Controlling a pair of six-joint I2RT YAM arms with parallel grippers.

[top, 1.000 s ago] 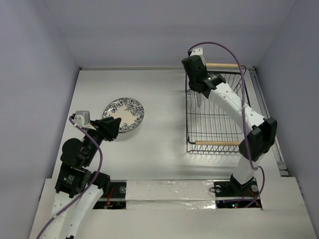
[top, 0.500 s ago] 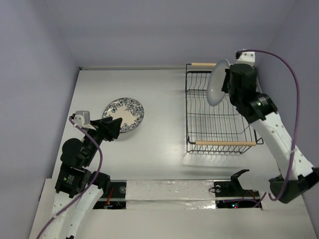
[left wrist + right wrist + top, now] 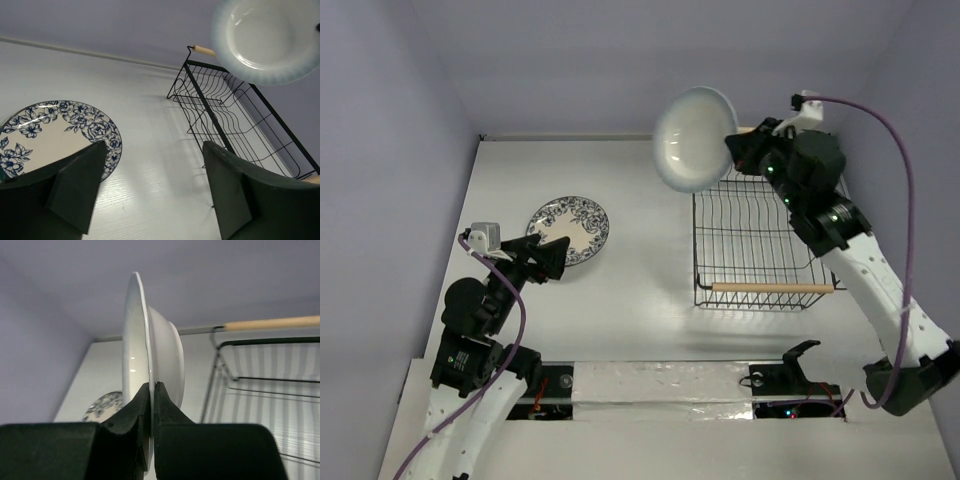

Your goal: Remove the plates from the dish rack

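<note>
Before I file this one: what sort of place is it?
Probably a robot test bench, not a kitchen: a white table boxed in by plain walls, robot arms bolted at its near edge, and a wire dish rack, floral plate and white plate as props.

— Underneath it all?
— White tabletop [image 3: 630,300], faintly wood-grained; meets pale lilac walls [image 3: 560,60] at back and sides.
— Along the near edge?
— Crinkled silvery strip [image 3: 660,383], running crosswise.
</note>
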